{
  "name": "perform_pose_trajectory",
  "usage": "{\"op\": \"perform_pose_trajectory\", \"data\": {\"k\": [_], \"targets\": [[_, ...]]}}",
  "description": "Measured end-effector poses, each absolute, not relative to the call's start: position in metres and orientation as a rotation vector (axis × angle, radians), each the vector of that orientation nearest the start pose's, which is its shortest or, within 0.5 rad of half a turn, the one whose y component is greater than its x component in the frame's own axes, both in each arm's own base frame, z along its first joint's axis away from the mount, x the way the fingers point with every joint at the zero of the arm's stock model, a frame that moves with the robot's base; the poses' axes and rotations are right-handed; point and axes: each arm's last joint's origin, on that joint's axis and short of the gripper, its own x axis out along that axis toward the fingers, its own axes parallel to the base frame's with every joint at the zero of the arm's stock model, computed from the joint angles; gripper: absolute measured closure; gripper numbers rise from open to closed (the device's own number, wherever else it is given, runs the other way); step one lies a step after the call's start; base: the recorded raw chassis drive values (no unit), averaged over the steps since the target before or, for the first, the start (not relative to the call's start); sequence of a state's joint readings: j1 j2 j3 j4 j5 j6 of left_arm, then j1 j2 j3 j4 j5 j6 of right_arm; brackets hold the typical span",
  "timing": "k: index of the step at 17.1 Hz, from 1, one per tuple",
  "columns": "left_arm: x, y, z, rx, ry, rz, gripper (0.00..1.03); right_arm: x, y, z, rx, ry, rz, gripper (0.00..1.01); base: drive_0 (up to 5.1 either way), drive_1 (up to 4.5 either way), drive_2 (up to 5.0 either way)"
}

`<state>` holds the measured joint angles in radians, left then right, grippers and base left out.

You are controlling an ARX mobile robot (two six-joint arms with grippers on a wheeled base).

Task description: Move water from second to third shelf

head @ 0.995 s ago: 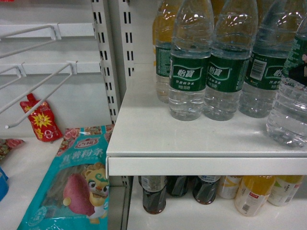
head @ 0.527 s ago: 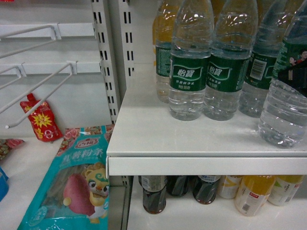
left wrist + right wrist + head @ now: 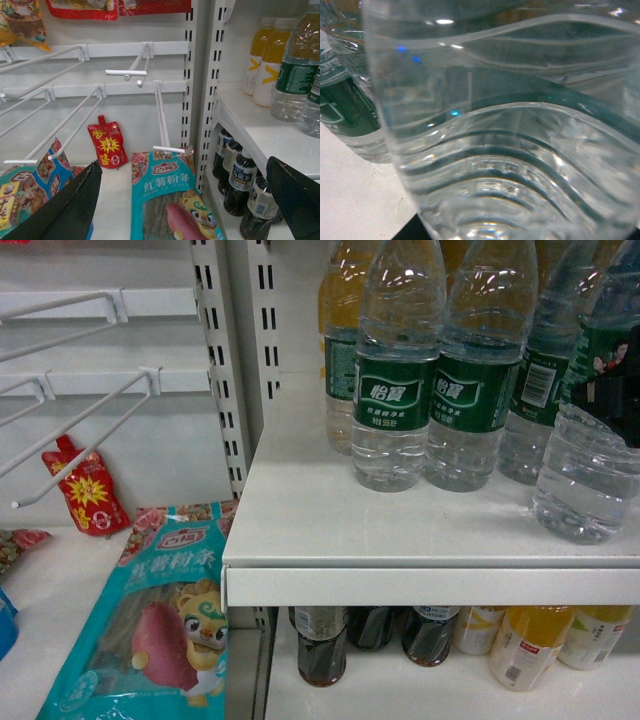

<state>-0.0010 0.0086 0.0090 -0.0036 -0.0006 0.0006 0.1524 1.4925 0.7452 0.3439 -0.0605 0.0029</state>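
Right now the clear ribbed plastic water bottle with the dark green wrap label [image 3: 590, 455] sits tilted at the right edge of the head view, its base over the front part of the white shelf board [image 3: 330, 530], and whether it touches the board cannot be told. A dark piece of the right gripper [image 3: 612, 390] covers the label band, clamped on the bottle; the right wrist camera sees mostly the ribbed clear wall of the bottle [image 3: 510, 150] pressed close to the lens. Just beside it to the left stand more green-labelled water bottles [image 3: 395, 390] in a row, upright on the same board. Below that board, dark cola bottles [image 3: 322, 645] and orange drink bottles [image 3: 530, 645] stand on a lower shelf. The left gripper [image 3: 185, 200] hangs with its two black fingers [image 3: 65, 210] spread wide apart, holding nothing, above a teal snack bag printed with a sweet potato [image 3: 170, 205] and near a small red spouted pouch [image 3: 107, 145].
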Motion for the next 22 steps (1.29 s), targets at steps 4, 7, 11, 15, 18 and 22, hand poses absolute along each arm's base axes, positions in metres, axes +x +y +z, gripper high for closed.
{"op": "perform_pose_trajectory", "data": {"k": [4, 7, 11, 15, 18, 22], "targets": [[0.098, 0.0, 0.166, 0.001, 0.003, 0.0, 0.05, 0.308, 0.046, 0.213, -0.013, 0.369, 0.207, 0.09, 0.0, 0.0, 0.0], [0.098, 0.0, 0.166, 0.001, 0.003, 0.0, 0.05, 0.307, 0.044, 0.213, -0.011, 0.377, 0.209, 0.03, 0.0, 0.0, 0.0], [0.098, 0.0, 0.166, 0.001, 0.003, 0.0, 0.05, 0.306, 0.044, 0.212, -0.008, 0.389, 0.22, 0.03, 0.0, 0.0, 0.0], [0.098, 0.0, 0.166, 0.001, 0.003, 0.0, 0.05, 0.305, 0.041, 0.216, -0.002, 0.374, 0.222, 0.03, 0.0, 0.0, 0.0], [0.098, 0.0, 0.166, 0.001, 0.003, 0.0, 0.05, 0.305, 0.039, 0.217, -0.001, 0.375, 0.22, 0.03, 0.0, 0.0, 0.0], [0.098, 0.0, 0.166, 0.001, 0.003, 0.0, 0.05, 0.299, 0.036, 0.22, 0.003, 0.367, 0.225, 0.03, 0.0, 0.0, 0.0]]}}
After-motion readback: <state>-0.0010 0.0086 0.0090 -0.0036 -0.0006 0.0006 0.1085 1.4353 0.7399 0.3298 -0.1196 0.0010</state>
